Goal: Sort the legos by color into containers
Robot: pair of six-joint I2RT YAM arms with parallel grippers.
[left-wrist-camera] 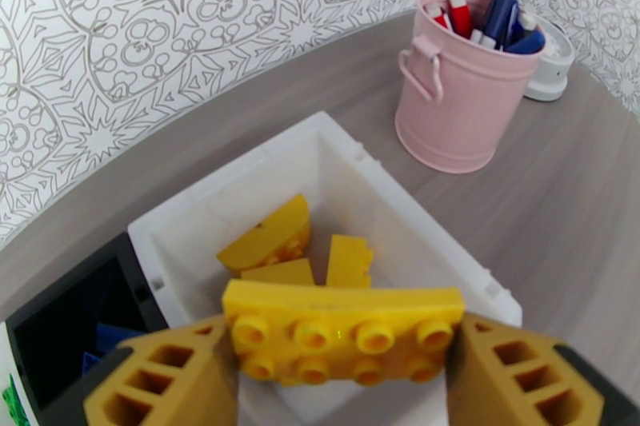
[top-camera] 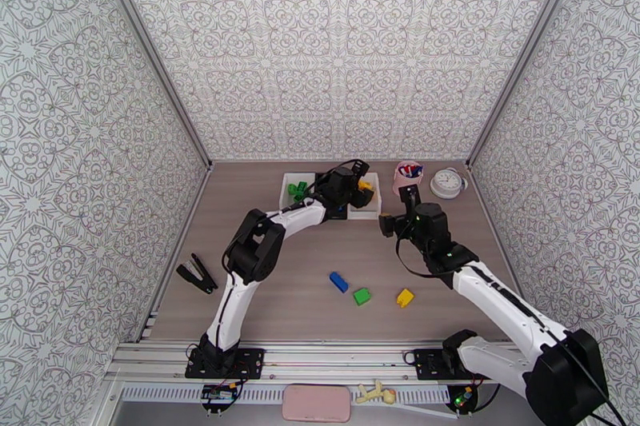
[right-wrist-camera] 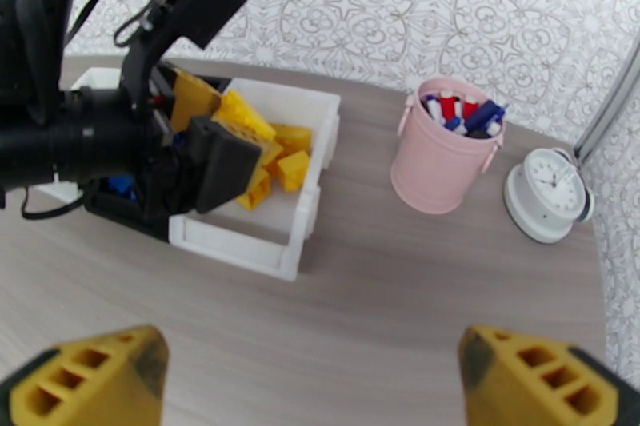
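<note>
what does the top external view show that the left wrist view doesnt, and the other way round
Top external view: a blue lego, a green lego and a yellow lego loose on the table, green bricks in the left white bin, and a black tool near the left edge.
Left wrist view: the studs of the yellow brick clamped in the left gripper.
Shared: the right white bin holding yellow pieces, the pink cup of pens and the clock.

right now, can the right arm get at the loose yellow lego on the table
Probably yes: the right gripper is open and empty, and the loose yellow lego lies apart from the green lego, behind the gripper, so the arm must pull back.
</note>
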